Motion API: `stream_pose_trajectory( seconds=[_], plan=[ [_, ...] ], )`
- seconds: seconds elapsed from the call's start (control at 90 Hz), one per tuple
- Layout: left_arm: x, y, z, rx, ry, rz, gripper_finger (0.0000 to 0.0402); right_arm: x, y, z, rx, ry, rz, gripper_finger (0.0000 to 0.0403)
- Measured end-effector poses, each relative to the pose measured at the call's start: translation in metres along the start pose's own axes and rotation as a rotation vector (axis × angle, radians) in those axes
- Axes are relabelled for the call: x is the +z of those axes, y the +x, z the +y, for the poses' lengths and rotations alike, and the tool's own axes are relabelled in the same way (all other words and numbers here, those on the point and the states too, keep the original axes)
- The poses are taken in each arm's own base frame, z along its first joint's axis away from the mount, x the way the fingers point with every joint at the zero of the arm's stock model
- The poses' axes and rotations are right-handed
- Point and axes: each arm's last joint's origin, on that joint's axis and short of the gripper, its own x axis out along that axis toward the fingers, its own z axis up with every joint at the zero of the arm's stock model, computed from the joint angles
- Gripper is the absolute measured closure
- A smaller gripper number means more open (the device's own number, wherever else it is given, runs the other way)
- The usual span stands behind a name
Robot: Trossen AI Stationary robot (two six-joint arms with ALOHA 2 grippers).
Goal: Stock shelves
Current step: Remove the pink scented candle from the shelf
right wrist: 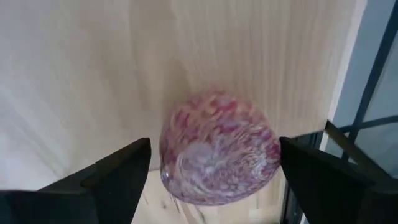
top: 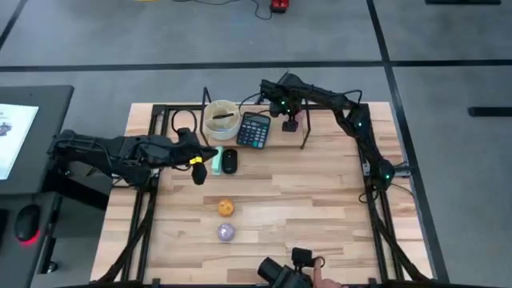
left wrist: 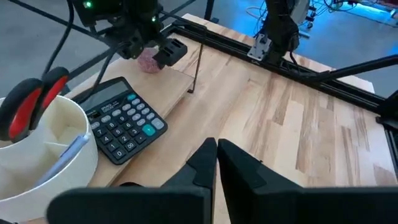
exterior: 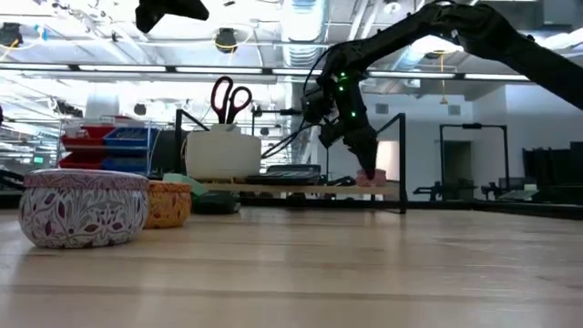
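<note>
right pincer [right wrist: 214, 168] is spread wide around the pink speckled tin [right wrist: 217, 149] sitting at the shelf's [left wrist: 177, 78] 3 o'clock end - left pincer [left wrist: 216, 158], nearly closed, waits farther off.

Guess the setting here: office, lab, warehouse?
Likely a robotics lab or workshop: exposed ceiling ducts over an open grey-floored hall, stacked red and blue parts bins, and a monitor beside the wooden table.

shelves [left wrist: 168, 78]: pale matt wood | calculator [left wrist: 121, 124]: dark plastic | tin [exterior: 84, 207]: glossy patterned metal
</note>
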Motion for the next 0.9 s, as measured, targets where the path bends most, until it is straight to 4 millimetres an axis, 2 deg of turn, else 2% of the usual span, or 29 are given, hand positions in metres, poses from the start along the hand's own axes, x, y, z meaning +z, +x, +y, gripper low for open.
stream_pose_trajectory(
  seconds=[0.6, 0.9],
  plan=[
    [0.000, 0.000, -0.001, -0.034, -0.024, 0.013, 0.0402, -0.001, 0.002, -0.006, 0.024, 0.052, -0.021, 0.0058],
    [0.000, 0.000, -0.001, -0.042, -0.034, 0.016, 0.0402, -0.003, 0.025, 0.006, 0.049, 0.045, 0.055, 0.0058]
  ],
)
